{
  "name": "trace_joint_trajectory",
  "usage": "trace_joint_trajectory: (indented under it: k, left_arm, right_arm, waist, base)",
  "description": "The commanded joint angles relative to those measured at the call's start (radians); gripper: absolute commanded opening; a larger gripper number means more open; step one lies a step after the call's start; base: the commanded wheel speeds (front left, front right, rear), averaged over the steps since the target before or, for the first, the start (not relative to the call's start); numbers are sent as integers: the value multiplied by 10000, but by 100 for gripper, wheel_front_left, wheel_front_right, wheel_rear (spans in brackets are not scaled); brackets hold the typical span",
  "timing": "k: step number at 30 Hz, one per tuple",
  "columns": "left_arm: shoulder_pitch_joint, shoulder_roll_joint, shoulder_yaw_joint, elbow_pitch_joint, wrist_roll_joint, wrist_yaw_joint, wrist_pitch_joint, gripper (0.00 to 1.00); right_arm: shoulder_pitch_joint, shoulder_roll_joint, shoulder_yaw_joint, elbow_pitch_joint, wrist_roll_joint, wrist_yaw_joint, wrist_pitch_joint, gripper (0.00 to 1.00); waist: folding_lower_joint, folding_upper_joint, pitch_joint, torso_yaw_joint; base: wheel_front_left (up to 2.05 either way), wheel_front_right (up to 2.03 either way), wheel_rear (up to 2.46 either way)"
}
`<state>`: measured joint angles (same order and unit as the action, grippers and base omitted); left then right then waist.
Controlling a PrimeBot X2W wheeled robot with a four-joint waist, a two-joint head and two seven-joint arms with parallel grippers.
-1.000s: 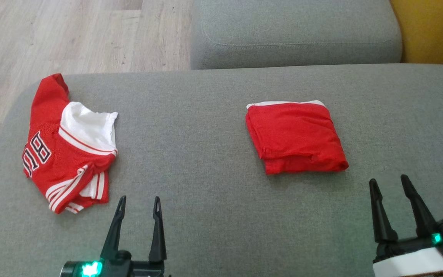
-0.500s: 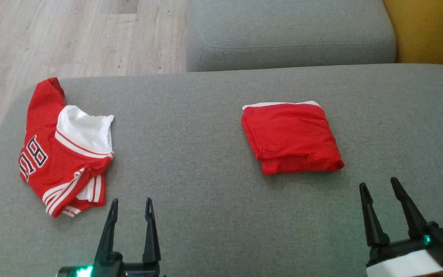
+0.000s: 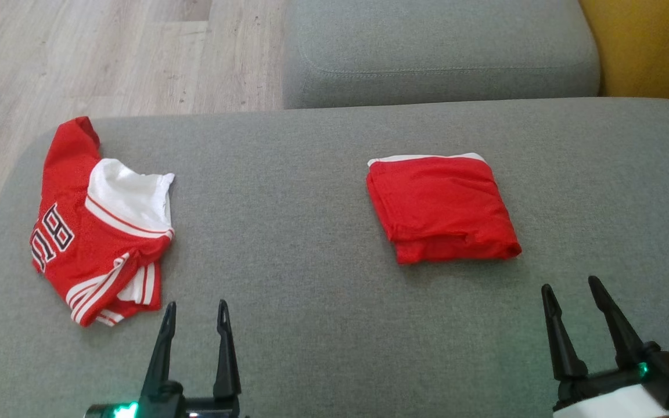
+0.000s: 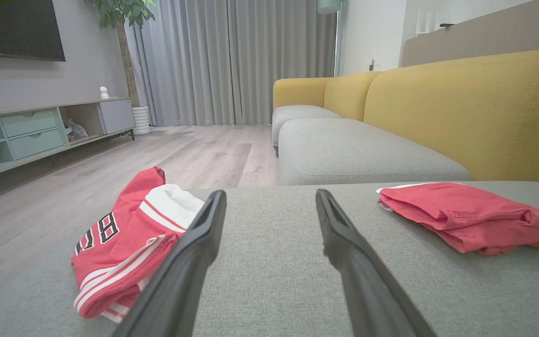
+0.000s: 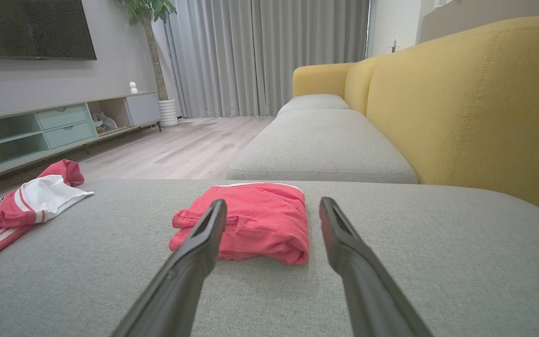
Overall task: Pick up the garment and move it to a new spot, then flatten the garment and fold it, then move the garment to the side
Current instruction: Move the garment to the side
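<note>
I have both arms low at the near edge of the grey sofa cushion (image 3: pixel 311 290). The left gripper (image 3: pixel 195 305) has its jaws spread wide with nothing between them, and so does the right gripper (image 3: pixel 569 284). A crumpled red-and-white jersey (image 3: pixel 96 232) lies at the cushion's left end, ahead and left of the left gripper, not touching it. A folded red garment (image 3: pixel 442 206) with a white edge along its far side lies flat right of centre, ahead of the right gripper and apart from it. Beyond are a second grey cushion (image 3: pixel 439 52), a yellow backrest (image 3: pixel 648 46) and a pale wood floor (image 3: pixel 108 52).
</note>
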<state>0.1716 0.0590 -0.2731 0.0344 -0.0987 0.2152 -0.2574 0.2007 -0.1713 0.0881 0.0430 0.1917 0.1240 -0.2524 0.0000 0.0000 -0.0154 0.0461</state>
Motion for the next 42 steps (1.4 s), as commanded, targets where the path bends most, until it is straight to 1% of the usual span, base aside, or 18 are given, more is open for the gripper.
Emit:
trace_joint_trajectory:
  k: [1,9,10,14,18,24,28,30,31,32,33,34,37,42]
  left_arm:
    - [-312,-85,319,-374,-74,-35,-44,100]
    - [-408,-86,225,-677,-80,-69,-44,100]
    - [-486,-86,162,-867,-274,-138,-44,100]
    - [-844,-86,52,-1047,-70,-58,-44,100]
    - [-1249,-87,-169,-1140,98,59,-44,100]
    - [-1821,-87,-514,-1034,231,242,-44,100]
    - [-2103,-87,-674,-991,235,362,-44,100]
    - [-2212,-87,-759,-961,195,417,-44,100]
    - [-2258,-87,-797,-941,181,442,-44,100]
    - [-2300,-87,-825,-921,165,470,-44,100]
    - [-2338,-87,-847,-909,152,501,-44,100]
    - [-2368,-87,-857,-908,146,537,-44,100]
    - [-2431,-87,-826,-918,129,641,-44,100]
    - [-2605,-87,-744,-969,240,602,-44,100]
  right_arm:
    - [-203,-267,177,-269,-123,67,-93,100]
    - [-447,-399,157,284,-85,67,-93,100]
    - [-771,-572,210,506,-151,67,-93,100]
    - [-1843,-1021,425,1429,-216,67,-93,100]
    - [-3326,-1288,371,2723,436,67,-47,100]
    - [-5726,-1759,740,4620,1682,67,1204,100]
    - [-6749,-1982,1472,5703,2426,67,2341,100]
    - [-7062,-1963,1908,6048,2922,67,2697,100]
    - [-7156,-1946,2138,6180,3216,67,2889,87]
    - [-7225,-1965,2376,6279,3455,67,3049,45]
    - [-7281,-2018,2633,6332,3647,67,3157,12]
    - [-7324,-2085,2863,6339,3813,67,3190,0]
    - [-7460,-2394,3260,6286,4242,67,2969,0]
    - [-7664,-3371,3704,6123,4413,67,2617,0]
  waist:
    - [0,0,13,27]
    - [0,0,293,153]
    - [0,0,570,176]
    - [0,0,1232,265]
    - [0,0,1895,395]
    - [0,0,2589,661]
    - [0,0,2888,834]
    - [0,0,3009,906]
    - [0,0,3064,933]
    - [0,0,3111,944]
    - [0,0,3154,945]
    - [0,0,3194,928]
    - [0,0,3341,731]
    - [0,0,3754,8]
  base:
    - [0,0,0]
    - [0,0,0]
    - [0,0,0]
    - [0,0,0]
    - [0,0,0]
    - [0,0,0]
    - [0,0,0]
    - [0,0,0]
    - [0,0,0]
    - [0,0,0]
    - [0,0,0]
    - [0,0,0]
    - [0,0,0]
    - [0,0,0]
